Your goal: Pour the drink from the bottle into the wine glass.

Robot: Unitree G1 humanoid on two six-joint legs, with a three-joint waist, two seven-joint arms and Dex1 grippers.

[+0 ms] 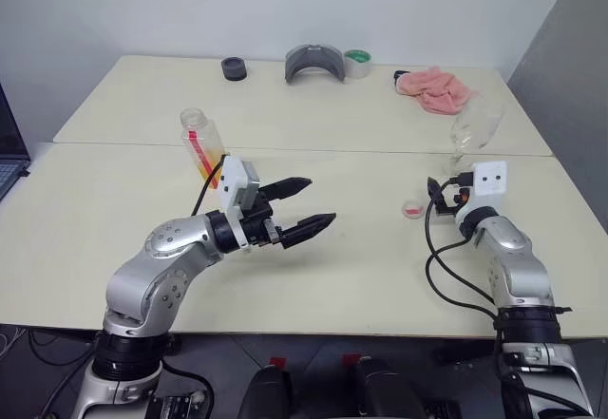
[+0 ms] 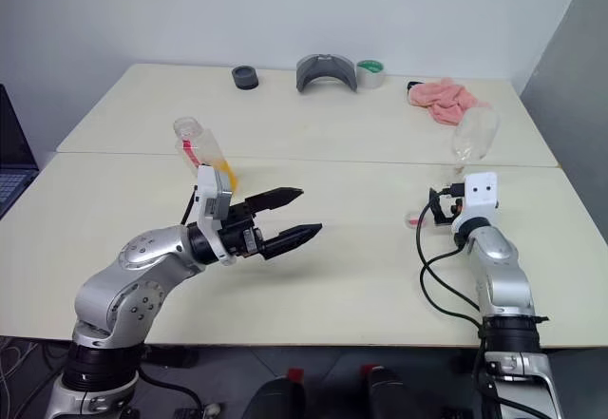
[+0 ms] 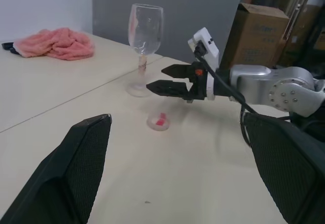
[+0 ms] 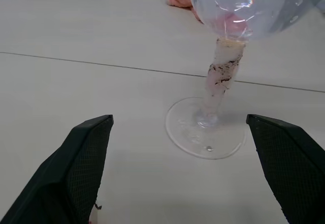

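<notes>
Spread wide on both sides, holding nothing. Right fingers (image 3: 163, 79) levelled at the wine glass (image 3: 143, 46), lined up with its stem and just short of it. Left fingers (image 1: 306, 203) hovering mid-counter (image 1: 342, 267), pointed across toward the right side.

Wine glass upright near the seam on the right, bowl looking empty apart from a few droplets. Small cap (image 3: 158, 121) with the pink-red top lying on the counter just beside the glass foot, so already off the bottle (image 1: 202, 142). Bottle standing well apart on the left, behind the left arm, neck open, drink (image 1: 209, 161) low inside.

So: uncapping done, pouring not started. Still to do, by the look of it: steady the glass, grab the bottle, carry it over, tip it.

Pink cloth (image 1: 437, 90) and tape roll (image 1: 357, 63) at the far edge, out of the way.
</notes>
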